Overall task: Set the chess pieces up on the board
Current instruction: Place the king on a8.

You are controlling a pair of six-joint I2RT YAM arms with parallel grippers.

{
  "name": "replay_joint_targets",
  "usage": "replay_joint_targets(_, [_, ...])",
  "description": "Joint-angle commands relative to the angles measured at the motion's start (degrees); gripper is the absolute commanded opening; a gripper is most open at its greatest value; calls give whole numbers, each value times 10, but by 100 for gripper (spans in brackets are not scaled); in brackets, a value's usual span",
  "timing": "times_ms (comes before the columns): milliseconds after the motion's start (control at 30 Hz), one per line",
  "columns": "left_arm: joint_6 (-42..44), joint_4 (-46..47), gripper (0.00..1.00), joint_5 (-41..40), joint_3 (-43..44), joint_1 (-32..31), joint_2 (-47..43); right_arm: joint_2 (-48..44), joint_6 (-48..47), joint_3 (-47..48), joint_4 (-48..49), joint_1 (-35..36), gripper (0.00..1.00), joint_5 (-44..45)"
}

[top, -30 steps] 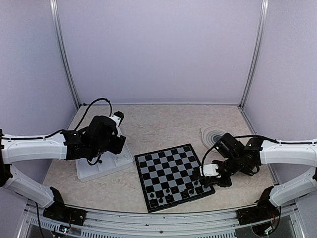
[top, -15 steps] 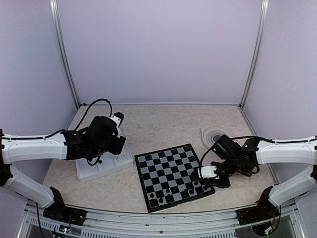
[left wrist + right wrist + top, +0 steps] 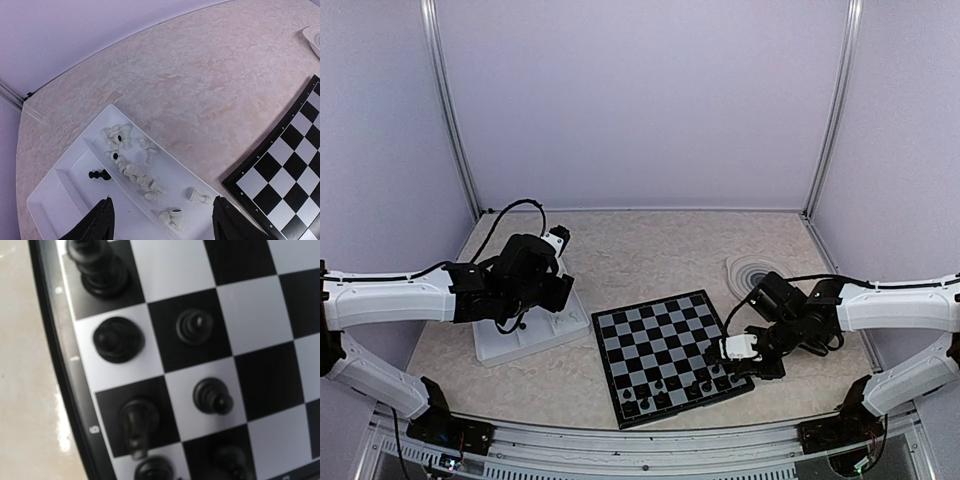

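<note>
Right gripper (image 3: 728, 357) hangs low over the near right corner of the board (image 3: 655, 335), directly above the black chess pieces (image 3: 194, 326) standing there. Its wrist camera shows two rows of them upright on their squares along the board's edge. Its fingers do not show clearly in that view, so I cannot tell whether the jaws, slightly apart and opening, hold anything. More black pieces line the board's near edge in the top view. Well to the left, the left gripper (image 3: 163, 210) spreads wide above the white tray (image 3: 55, 200), holding nothing. White pieces (image 3: 132, 170) and one black piece (image 3: 99, 174) lie toppled in the tray. A ringed plate (image 3: 752, 270) sits beyond the board's right side.
</note>
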Motion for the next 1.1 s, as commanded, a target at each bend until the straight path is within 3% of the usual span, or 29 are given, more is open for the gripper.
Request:
replay_joint_targets(0, [-9, 0, 67, -1, 15, 3, 3, 3, -3, -2, -26, 9, 13, 13])
replay_joint_targets(533, [-48, -13, 66, 8, 20, 16, 1, -13, 10, 32, -43, 9, 27, -3])
replay_joint_targets(767, [-180, -82, 60, 98, 7, 122, -17, -52, 20, 56, -13, -52, 33, -48])
replay_joint_targets(967, [-183, -86, 50, 233, -3, 242, -7, -41, 57, 62, 90, -112, 34, -101])
replay_joint_targets(1067, [-162, -116, 50, 241, 26, 262, 30, -26, 54, 65, 116, -119, 34, -84])
